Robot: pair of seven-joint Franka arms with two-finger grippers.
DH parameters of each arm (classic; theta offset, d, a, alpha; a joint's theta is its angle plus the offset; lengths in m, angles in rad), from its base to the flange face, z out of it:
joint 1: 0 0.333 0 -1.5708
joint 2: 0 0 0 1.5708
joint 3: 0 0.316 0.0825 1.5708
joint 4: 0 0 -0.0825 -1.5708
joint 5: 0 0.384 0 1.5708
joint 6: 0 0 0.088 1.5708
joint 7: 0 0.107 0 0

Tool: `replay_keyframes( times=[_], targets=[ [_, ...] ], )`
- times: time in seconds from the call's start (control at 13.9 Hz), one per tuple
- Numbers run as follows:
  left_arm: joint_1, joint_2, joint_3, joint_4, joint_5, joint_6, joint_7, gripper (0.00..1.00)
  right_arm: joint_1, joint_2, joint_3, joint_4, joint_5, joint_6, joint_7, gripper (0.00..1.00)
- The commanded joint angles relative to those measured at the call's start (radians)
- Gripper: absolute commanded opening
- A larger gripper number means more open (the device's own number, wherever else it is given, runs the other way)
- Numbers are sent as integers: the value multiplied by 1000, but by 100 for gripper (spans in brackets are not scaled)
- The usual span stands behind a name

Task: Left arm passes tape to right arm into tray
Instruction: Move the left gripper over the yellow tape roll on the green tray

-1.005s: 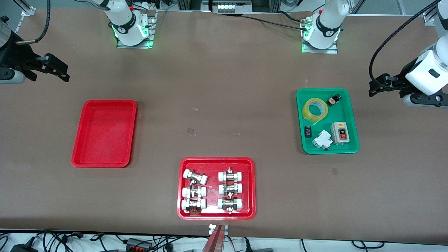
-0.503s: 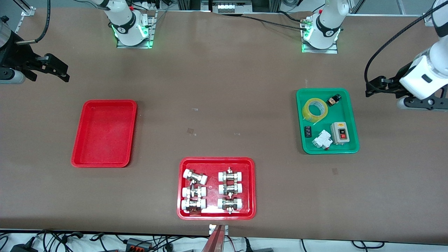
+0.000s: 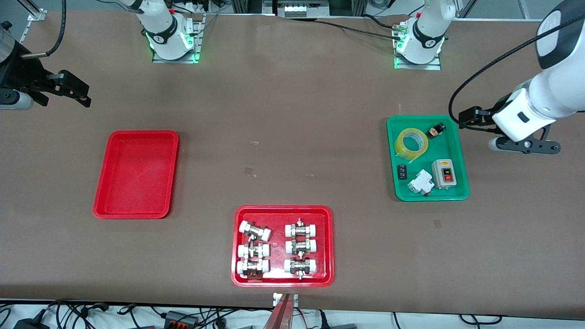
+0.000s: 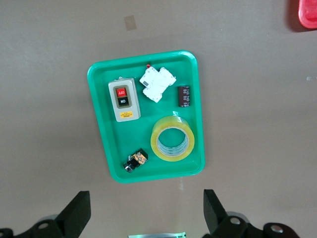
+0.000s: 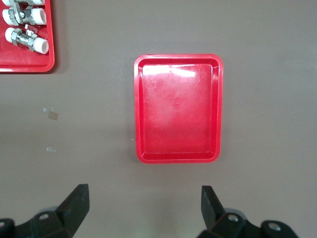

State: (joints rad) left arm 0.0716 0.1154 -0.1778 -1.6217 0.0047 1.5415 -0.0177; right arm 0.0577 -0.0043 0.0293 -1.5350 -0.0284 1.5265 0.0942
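Note:
The tape [image 3: 402, 145], a yellowish translucent roll, lies in the green tray [image 3: 432, 197] toward the left arm's end of the table. It also shows in the left wrist view [image 4: 157, 144]. My left gripper [image 3: 464, 119] is open and empty, up in the air beside the green tray's edge; in the left wrist view [image 4: 146, 206] its jaws stand wide apart. The plain red tray [image 3: 137, 173] is empty toward the right arm's end and shows in the right wrist view [image 5: 178, 109]. My right gripper [image 3: 80, 93] is open and empty [image 5: 143, 201], waiting over the table's end.
The green tray also holds a grey switch box [image 3: 444, 173], a white breaker [image 3: 420, 182] and two small black parts. A wider red tray [image 3: 282, 281] with several white-capped metal fittings stands nearest the front camera, mid-table.
My left arm has swung in from the table's end toward the green tray, its open gripper now beside the tray's edge. The right arm has not moved.

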Motion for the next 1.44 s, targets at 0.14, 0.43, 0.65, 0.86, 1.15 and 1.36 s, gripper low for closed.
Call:
replay_keyframes(
  times=[0.14,0.43,0.65,0.86,1.15,1.36],
  targets=[
    [11,-84,-46,-189,-5,168,1,100,4,1,0,6,-13,-13,1,100],
    [16,-143,-45,-435,-6,427,2,100,4,1,1,4,-15,-13,1,100],
    [43,-108,-43,-628,-6,710,-1,100,4,1,1,4,-15,-13,1,100],
    [48,-57,-43,-675,-5,746,-8,100,4,1,1,4,-15,-14,1,100],
    [95,9,-43,-691,-5,804,-10,100,4,1,1,4,-15,-14,1,100],
    [140,50,-43,-693,-5,831,-10,100,4,3,1,4,-8,-13,2,100]
  ],
)
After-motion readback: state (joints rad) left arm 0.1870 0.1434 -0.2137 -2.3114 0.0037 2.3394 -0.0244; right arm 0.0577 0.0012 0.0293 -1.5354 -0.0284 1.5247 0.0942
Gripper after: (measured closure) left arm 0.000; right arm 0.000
